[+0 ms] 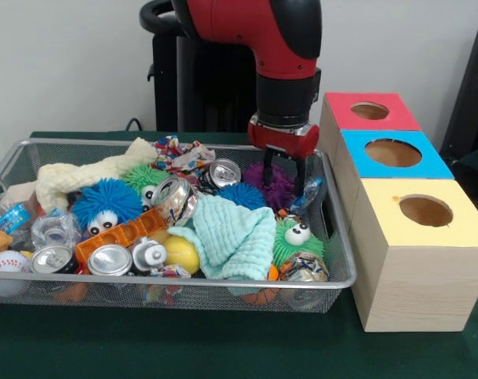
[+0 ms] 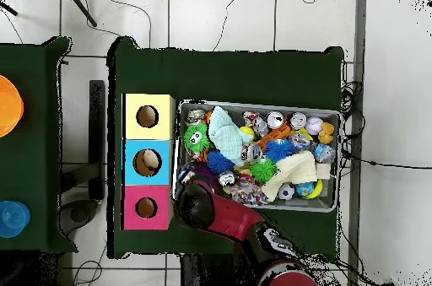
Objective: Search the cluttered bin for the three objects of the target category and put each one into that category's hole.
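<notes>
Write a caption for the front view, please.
Red robot arm lowers its open tool into a wire-mesh bin of toys, cans and bottles beside three wooden boxes with round holes.

A mint cloth [image 1: 237,237] lies beside a green googly-eyed ball [image 1: 296,239]. Red-topped box [image 1: 370,111] and yellow-topped box [image 1: 425,212] sit on the counter [image 1: 144,347].

From the front we see the red and black arm only from its elbow down; the top edge cuts off the rest. Its dark gripper [image 1: 285,172] hangs over the shallow silver wire-mesh basket [image 1: 334,237], and the fingertips hang by a purple spiky ball [image 1: 272,186], and we can see that the jaws stand wide open. Just beside the fingers, a crumpled see-through bottle with a blue label [image 1: 308,194] is half hidden. Overhead, the arm's wrist covers the gripper wholly. Far from the fingers, another clear bottle [image 1: 10,219] is cut by the frame's edge.
</notes>
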Robot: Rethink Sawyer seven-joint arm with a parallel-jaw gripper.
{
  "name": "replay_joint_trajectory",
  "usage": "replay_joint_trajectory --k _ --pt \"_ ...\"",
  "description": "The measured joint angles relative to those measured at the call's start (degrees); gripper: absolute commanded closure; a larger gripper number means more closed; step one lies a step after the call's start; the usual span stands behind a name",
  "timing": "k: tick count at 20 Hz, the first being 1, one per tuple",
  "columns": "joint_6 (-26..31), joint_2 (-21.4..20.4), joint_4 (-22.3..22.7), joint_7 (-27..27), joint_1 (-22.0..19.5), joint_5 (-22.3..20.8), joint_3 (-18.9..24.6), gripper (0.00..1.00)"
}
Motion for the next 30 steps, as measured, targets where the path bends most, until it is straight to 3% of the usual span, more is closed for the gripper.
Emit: replay_joint_trajectory --k 5,30 --pt "0.0 -1.1 1.0 0.0 -0.3 -2.2 2.0 0.00" --pt "-4.6 0.0 1.0 0.0 -0.3 -7.8 1.9 0.00"
